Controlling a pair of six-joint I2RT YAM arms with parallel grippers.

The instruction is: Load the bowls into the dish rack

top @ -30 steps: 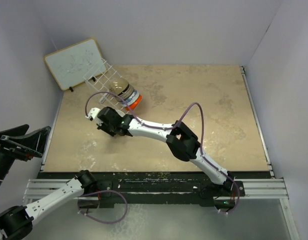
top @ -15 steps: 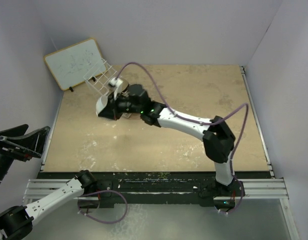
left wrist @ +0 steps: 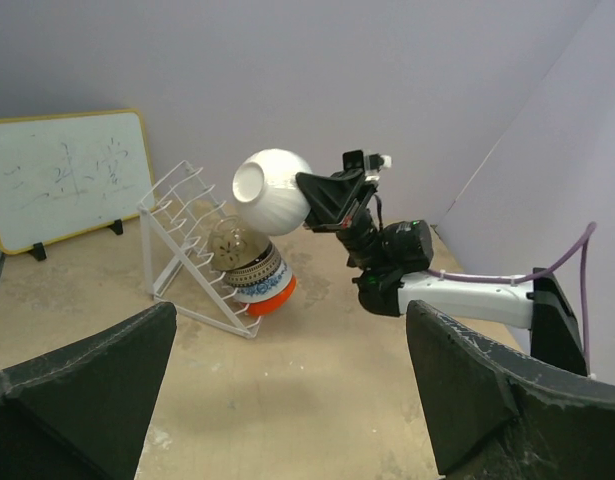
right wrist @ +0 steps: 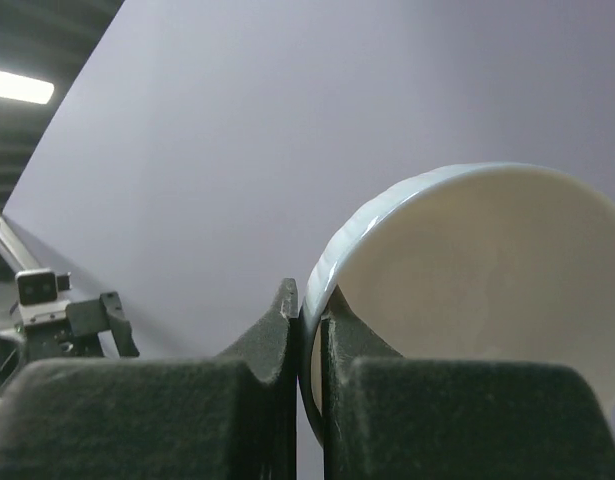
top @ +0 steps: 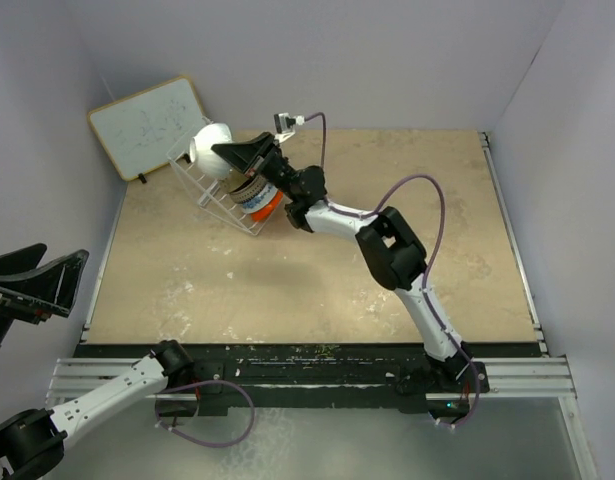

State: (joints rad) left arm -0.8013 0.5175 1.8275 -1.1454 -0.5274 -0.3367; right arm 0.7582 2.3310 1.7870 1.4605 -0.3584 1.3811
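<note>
The tabletop (top: 387, 220) is a mottled tan slab with pale walls around it. The right arm (top: 392, 250) stretches from the near edge diagonally toward the far left corner. The left arm (top: 97, 395) sits folded off the near left corner, clear of the slab. A whiteboard (top: 147, 125) leans against the wall at the far left corner. Just in front of it stands the rack (left wrist: 182, 250), tilted with its wire dividers rising to the left.

Three bowls lie on their sides, nested at the rack's lower right end. They are a brown bowl (left wrist: 230, 243), a patterned bowl (left wrist: 257, 275) and a red bowl (left wrist: 275, 296), the red one nearest the tabletop. The white bowl (left wrist: 272, 190) hangs in the air above the rack, tipped on its side (foot ring turned away from the arm), touching no wire.

The right claw (right wrist: 307, 320) is pinched tight on the white bowl's rim, one finger inside and one outside. The left claw (left wrist: 287, 400) has its jaws spread wide and grips nothing.
</note>
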